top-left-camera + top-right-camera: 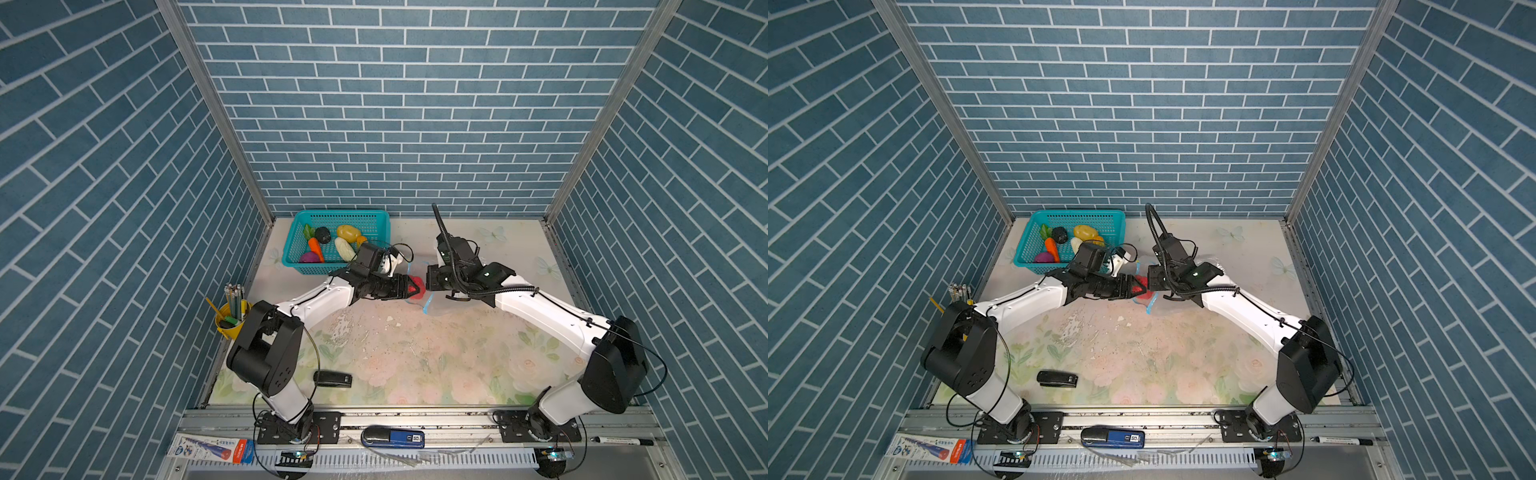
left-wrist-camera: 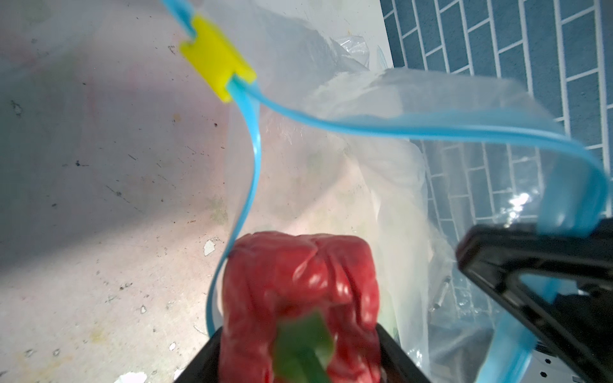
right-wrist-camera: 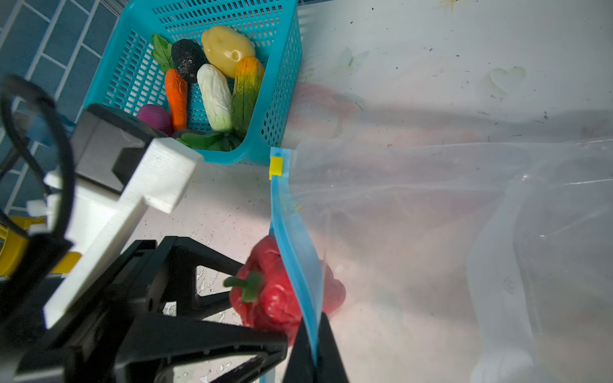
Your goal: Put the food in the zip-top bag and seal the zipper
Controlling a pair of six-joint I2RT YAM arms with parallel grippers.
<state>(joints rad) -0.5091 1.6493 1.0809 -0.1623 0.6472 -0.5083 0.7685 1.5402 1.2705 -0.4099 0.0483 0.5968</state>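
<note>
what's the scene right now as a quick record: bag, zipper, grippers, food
zip-top bag: clear, mouth open toward the left gripper
zipper: unsealed, its two strips parted; yellow slider at one end
right gripper: shut on the upper zipper strip, holding it up
left gripper: holding the red pepper at the mouth, partly past the strip
basket: carrot, potato, cabbage, onion and other pieces inside
left to do: rest of the food, sealing
</note>
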